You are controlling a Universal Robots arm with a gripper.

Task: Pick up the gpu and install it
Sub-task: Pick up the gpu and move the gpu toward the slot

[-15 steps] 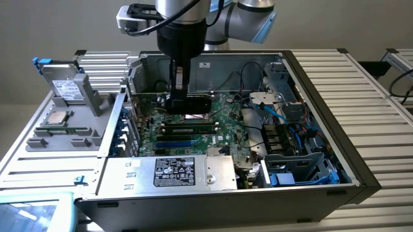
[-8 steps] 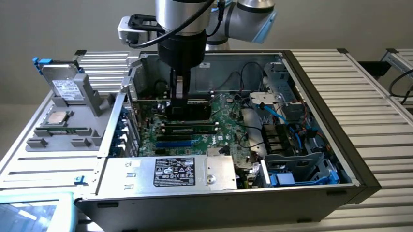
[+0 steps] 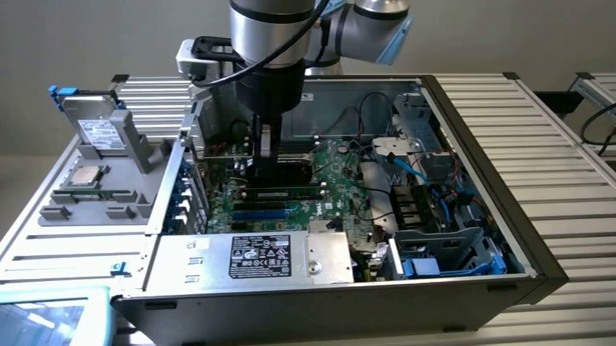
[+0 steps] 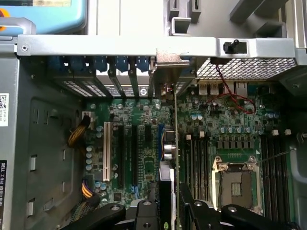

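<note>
The gpu [image 4: 166, 184] is seen edge-on in the wrist view, a thin card with a black shroud. It stands upright over the green motherboard [image 4: 139, 143], and its metal bracket [image 4: 169, 64] sits at the case's rear slot openings. My gripper [image 4: 170, 210] is shut on the card, one black finger [image 4: 145, 208] on each side. In the exterior view my gripper [image 3: 265, 151] reaches down into the open computer case [image 3: 481, 137], with the gpu [image 3: 281, 173] just below it, low over the motherboard [image 3: 332, 180].
Memory sticks [image 3: 284, 193] and the CPU socket [image 4: 235, 184] lie beside the card. A power supply [image 3: 255, 256] fills the case's near end, a drive cage with blue cables [image 3: 448, 245] the exterior view's right. A grey tray [image 3: 91, 194] stands outside on the left.
</note>
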